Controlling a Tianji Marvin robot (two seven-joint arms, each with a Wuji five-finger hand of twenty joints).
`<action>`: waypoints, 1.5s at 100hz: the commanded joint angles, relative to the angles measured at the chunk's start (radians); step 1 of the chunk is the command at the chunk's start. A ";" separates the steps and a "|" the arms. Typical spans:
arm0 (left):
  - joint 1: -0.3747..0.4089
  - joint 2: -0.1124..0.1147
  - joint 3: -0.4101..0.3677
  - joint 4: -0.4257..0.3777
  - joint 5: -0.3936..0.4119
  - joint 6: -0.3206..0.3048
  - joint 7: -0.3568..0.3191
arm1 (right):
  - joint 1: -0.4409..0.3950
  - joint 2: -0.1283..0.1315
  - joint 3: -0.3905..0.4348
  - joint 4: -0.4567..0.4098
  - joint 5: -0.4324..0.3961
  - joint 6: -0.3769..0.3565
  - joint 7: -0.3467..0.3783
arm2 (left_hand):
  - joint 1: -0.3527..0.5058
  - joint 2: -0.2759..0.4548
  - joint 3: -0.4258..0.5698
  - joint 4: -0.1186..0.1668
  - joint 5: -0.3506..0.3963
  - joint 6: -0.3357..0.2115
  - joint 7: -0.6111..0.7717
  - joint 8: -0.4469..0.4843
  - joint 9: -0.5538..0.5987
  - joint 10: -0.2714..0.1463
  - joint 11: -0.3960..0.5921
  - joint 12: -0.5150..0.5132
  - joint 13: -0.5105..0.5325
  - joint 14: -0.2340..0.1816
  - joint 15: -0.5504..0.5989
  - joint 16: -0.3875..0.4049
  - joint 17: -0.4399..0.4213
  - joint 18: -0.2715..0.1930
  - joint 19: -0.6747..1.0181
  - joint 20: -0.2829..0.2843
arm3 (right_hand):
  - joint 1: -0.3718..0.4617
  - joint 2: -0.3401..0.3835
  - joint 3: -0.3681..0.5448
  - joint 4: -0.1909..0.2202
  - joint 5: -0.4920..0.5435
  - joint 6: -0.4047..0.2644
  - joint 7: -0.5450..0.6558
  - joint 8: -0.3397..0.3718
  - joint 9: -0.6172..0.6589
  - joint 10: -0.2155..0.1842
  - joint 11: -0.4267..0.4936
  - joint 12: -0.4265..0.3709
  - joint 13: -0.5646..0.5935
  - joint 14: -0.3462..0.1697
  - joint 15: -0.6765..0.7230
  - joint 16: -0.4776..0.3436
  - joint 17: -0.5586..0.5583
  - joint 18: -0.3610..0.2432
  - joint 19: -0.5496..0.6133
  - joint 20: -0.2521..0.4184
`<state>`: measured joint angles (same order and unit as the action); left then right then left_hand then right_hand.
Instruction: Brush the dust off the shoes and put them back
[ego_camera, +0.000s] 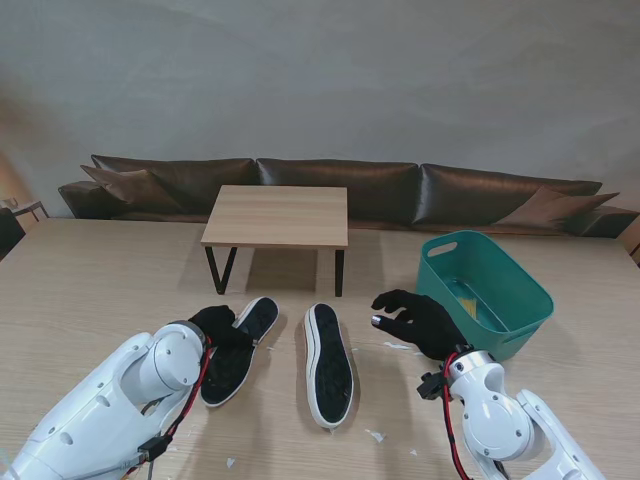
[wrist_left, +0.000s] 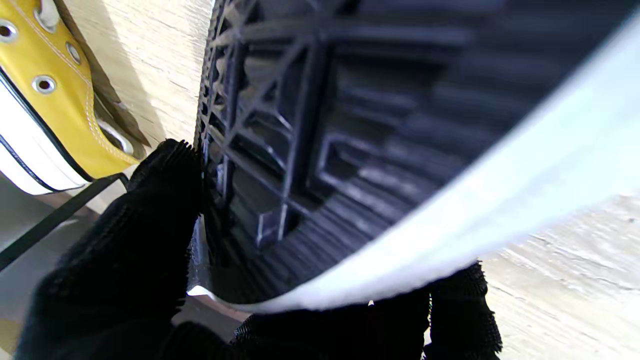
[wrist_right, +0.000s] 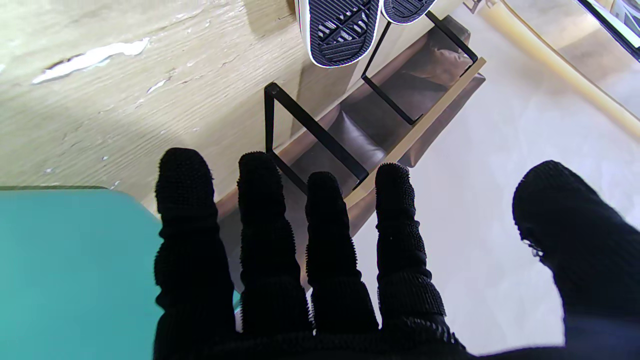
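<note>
Two shoes lie sole-up on the surface (ego_camera: 90, 280), side by side. The left shoe (ego_camera: 238, 348) shows a black ribbed sole with a white rim; it lies aslant, heel pointing away from me and to the right. In the left wrist view its tread is a grid of raised bars and fine ridges, edged by a white band. The right shoe (ego_camera: 328, 362) lies a little apart from it, nearly straight, with the same black sole and white rim. The left wrist view shows its side: yellow canvas upper with metal eyelets and a white sidewall with a thin dark line.

The left hand (ego_camera: 222, 326), in a black knit glove, grips the left shoe at its edge; black fingers (wrist_left: 150, 220) press against the sole's side and rim. The right hand (ego_camera: 415, 318), gloved alike, hovers over the surface to the right of the right shoe, fingers spread and holding nothing; it touches neither shoe.

Just right of that hand stands a teal bin (ego_camera: 505, 300) with something yellow inside, too small to make out. White flecks (ego_camera: 375, 435) dot the surface near the shoes. Farther from me stands a small wooden table (ego_camera: 277, 216) on black legs, and behind it a dark brown sofa (ego_camera: 340, 190).
</note>
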<state>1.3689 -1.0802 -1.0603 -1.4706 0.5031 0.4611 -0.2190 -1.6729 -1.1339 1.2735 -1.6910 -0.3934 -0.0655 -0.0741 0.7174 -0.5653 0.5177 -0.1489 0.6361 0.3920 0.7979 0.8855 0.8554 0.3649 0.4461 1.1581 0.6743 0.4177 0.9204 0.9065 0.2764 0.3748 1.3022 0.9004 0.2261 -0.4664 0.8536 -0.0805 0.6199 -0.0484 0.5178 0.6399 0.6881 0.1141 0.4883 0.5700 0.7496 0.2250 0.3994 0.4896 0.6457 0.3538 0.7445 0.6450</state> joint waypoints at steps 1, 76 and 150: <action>0.018 -0.004 0.011 0.032 -0.005 0.000 -0.019 | -0.011 -0.002 -0.002 -0.009 0.004 0.000 0.018 | 0.304 -0.080 0.123 0.000 0.025 -0.083 0.233 0.039 0.095 -0.062 0.004 0.126 0.081 -0.018 0.052 -0.009 0.082 -0.019 0.086 -0.033 | 0.007 0.017 0.034 0.013 0.023 0.005 0.002 -0.006 0.020 0.013 0.001 -0.012 0.029 0.002 0.011 0.003 -0.361 0.003 -0.004 0.023; 0.255 0.005 -0.182 -0.243 0.130 -0.276 0.042 | 0.006 -0.014 -0.070 -0.073 0.060 0.093 0.007 | 0.434 -0.181 0.280 0.015 0.183 -0.149 0.394 0.023 0.272 -0.169 -0.106 0.062 0.358 -0.071 -0.217 0.042 0.335 -0.064 -0.042 -0.272 | 0.032 0.035 0.085 0.010 0.031 0.059 0.017 -0.015 0.058 0.035 0.011 -0.011 0.067 0.018 0.029 0.008 -0.331 0.014 0.027 0.020; 0.222 0.002 -0.173 -0.266 0.127 -0.582 0.110 | 0.193 -0.053 -0.273 -0.099 0.211 0.389 0.029 | 0.447 -0.240 0.358 -0.008 0.236 -0.190 0.386 0.006 0.272 -0.189 -0.139 0.027 0.366 -0.070 -0.383 0.086 0.276 -0.064 -0.075 -0.402 | -0.002 -0.025 0.056 -0.002 -0.294 -0.039 -0.076 -0.135 -0.146 0.059 0.021 -0.038 -0.004 0.067 0.093 0.029 -0.346 -0.005 0.177 0.070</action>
<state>1.6042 -1.0734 -1.2340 -1.7252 0.6278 -0.1127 -0.0974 -1.4727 -1.1769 1.0063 -1.7849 -0.1909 0.3214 -0.0691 0.9460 -0.8820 0.6204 -0.2172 0.7474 0.3452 1.0116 0.8346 1.1247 0.2953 0.2994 1.1884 1.0264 0.3604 0.4966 0.9676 0.5677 0.3737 1.2180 0.5092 0.2592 -0.4551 0.9472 -0.0804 0.3699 -0.0426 0.4483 0.5260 0.5830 0.1549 0.5096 0.5548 0.7694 0.2799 0.4934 0.5097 0.6429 0.3538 0.8664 0.6931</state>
